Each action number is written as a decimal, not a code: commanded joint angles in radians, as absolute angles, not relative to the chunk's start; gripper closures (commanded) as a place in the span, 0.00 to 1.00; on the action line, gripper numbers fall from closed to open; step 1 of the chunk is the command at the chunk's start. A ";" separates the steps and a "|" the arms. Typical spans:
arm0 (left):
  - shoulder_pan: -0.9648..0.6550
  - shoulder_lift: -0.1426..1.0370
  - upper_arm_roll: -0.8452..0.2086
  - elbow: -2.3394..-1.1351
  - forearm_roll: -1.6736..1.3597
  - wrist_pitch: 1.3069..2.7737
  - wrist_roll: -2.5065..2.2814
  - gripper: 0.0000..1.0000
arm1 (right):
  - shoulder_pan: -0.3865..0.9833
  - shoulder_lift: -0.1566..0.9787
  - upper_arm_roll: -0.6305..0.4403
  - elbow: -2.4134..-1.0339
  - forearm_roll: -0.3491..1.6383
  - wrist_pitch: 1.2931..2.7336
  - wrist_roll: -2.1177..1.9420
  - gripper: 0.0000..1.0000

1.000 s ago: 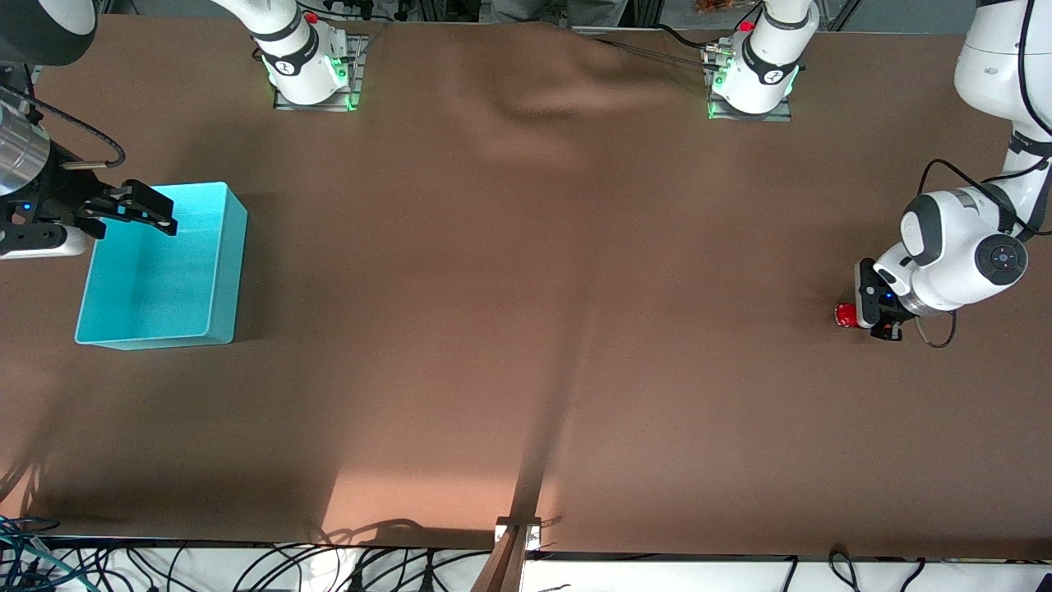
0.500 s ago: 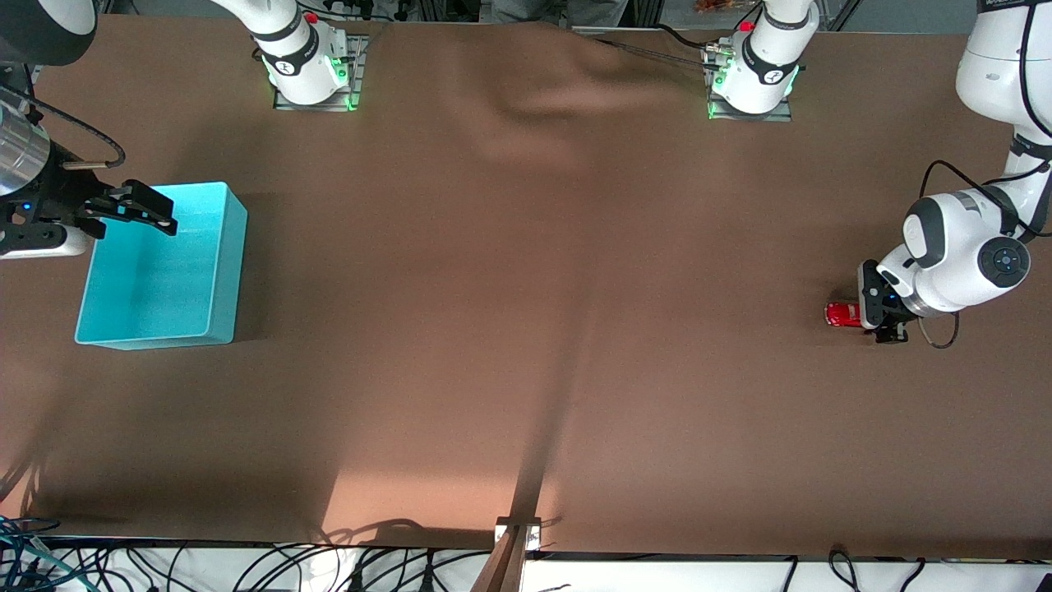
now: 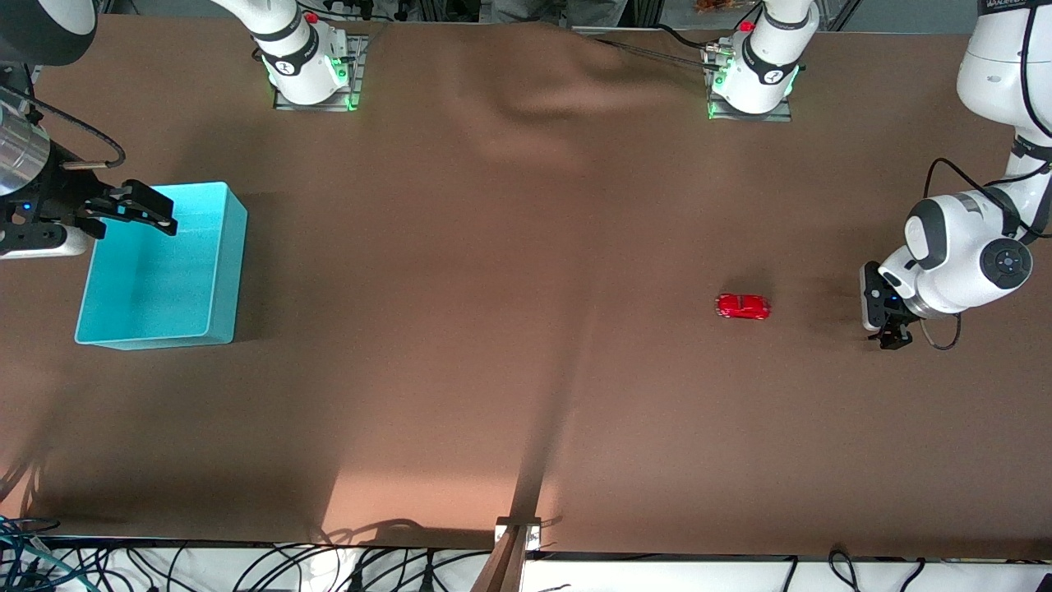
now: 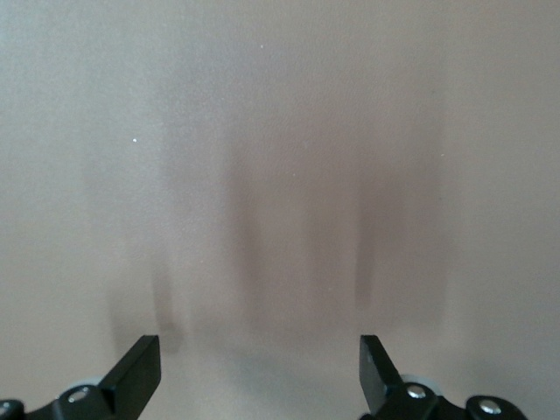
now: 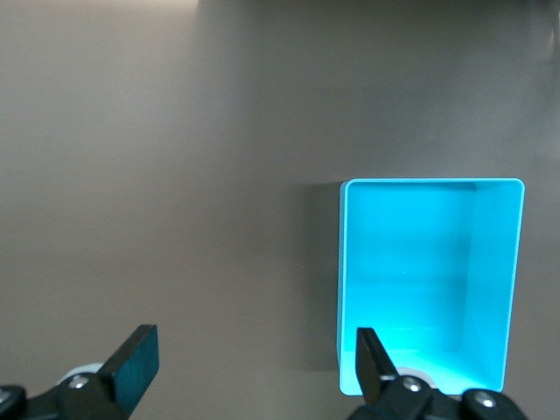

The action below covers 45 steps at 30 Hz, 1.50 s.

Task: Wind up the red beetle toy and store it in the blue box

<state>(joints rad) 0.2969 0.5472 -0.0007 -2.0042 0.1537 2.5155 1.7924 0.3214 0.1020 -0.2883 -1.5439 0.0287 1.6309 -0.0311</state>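
Toy car [image 3: 744, 307]: on table [image 3: 526, 370], L-arm end, apart from L gripper [image 3: 886, 316], fingers wide, empty. Box [image 3: 226, 271]: R-arm end; R gripper [image 3: 136, 212] over it, spread, empty, waiting

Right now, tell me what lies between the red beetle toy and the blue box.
Nothing visible: only bare brown table lies between the red beetle toy and the blue box. The right gripper hovers open over the box.

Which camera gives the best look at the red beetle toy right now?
The front view: the red beetle toy sits in plain sight on the table, apart from the open left gripper. The left wrist view shows only bare table; the right wrist view shows the blue box, no toy.
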 commanded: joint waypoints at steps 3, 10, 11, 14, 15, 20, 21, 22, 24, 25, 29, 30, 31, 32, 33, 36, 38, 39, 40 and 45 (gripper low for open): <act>0.308 0.545 -0.005 -1.970 0.164 2.517 1.799 0.00 | 0.322 0.104 -0.288 -1.526 0.032 1.615 -0.029 0.00; 0.307 0.506 -0.005 -1.962 0.163 2.508 1.755 0.00 | 0.322 0.104 -0.290 -1.526 0.032 1.615 -0.029 0.00; 0.307 0.491 -0.005 -1.963 0.163 2.500 1.732 0.00 | 0.322 0.104 -0.290 -1.526 0.032 1.615 -0.029 0.00; 0.301 0.439 -0.008 -1.968 0.166 2.462 1.671 0.00 | 0.322 0.104 -0.288 -1.526 0.032 1.615 -0.029 0.00; 0.298 0.424 -0.008 -1.967 0.166 2.442 1.654 0.00 | 0.322 0.106 -0.288 -1.526 0.032 1.615 -0.029 0.00; 0.279 0.353 -0.014 -1.965 0.166 2.359 1.540 0.00 | 0.322 0.104 -0.290 -1.526 0.032 1.615 -0.029 0.00; 0.272 0.341 -0.014 -1.964 0.164 2.344 1.520 0.00 | 0.322 0.104 -0.290 -1.526 0.032 1.615 -0.029 0.00; 0.265 0.327 -0.014 -1.962 0.164 2.330 1.496 0.00 | 0.322 0.106 -0.290 -1.526 0.032 1.615 -0.029 0.00; 0.258 0.299 -0.015 -1.962 0.163 2.319 1.448 0.00 | 0.322 0.106 -0.288 -1.526 0.032 1.615 -0.029 0.00; 0.253 0.282 -0.020 -1.962 0.163 2.312 1.421 0.00 | 0.322 0.104 -0.290 -1.526 0.032 1.615 -0.029 0.00; 0.244 0.223 -0.043 -1.963 0.137 2.280 1.329 0.00 | 0.322 0.104 -0.290 -1.526 0.032 1.615 -0.029 0.00; 0.232 0.206 -0.043 -1.968 0.124 2.278 1.307 0.00 | 0.322 0.106 -0.290 -1.526 0.032 1.615 -0.029 0.00; 0.215 0.189 -0.043 -1.970 0.114 2.273 1.287 0.00 | 0.322 0.106 -0.290 -1.526 0.032 1.615 -0.029 0.00; 0.204 0.175 -0.043 -1.970 0.106 2.263 1.272 0.00 | 0.322 0.106 -0.290 -1.526 0.032 1.615 -0.029 0.00; 0.195 0.161 -0.043 -1.968 0.104 2.249 1.256 0.00 | 0.322 0.106 -0.290 -1.526 0.032 1.615 -0.029 0.00; 0.167 0.123 -0.043 -1.968 0.103 2.215 1.183 0.00 | 0.322 0.106 -0.290 -1.526 0.032 1.615 -0.029 0.00; 0.153 0.098 -0.043 -1.968 0.101 2.185 1.134 0.00 | 0.322 0.104 -0.290 -1.528 0.031 1.615 -0.028 0.00; 0.144 0.083 -0.043 -1.968 0.091 2.166 1.103 0.00 | 0.322 0.104 -0.290 -1.528 0.031 1.614 -0.026 0.00; 0.137 0.071 -0.043 -1.968 0.078 2.151 1.074 0.00 | 0.322 0.104 -0.288 -1.529 0.031 1.614 -0.025 0.00; 0.100 0.012 -0.041 -1.970 0.029 2.092 0.870 0.00 | 0.321 0.106 -0.290 -1.531 0.025 1.615 -0.025 0.00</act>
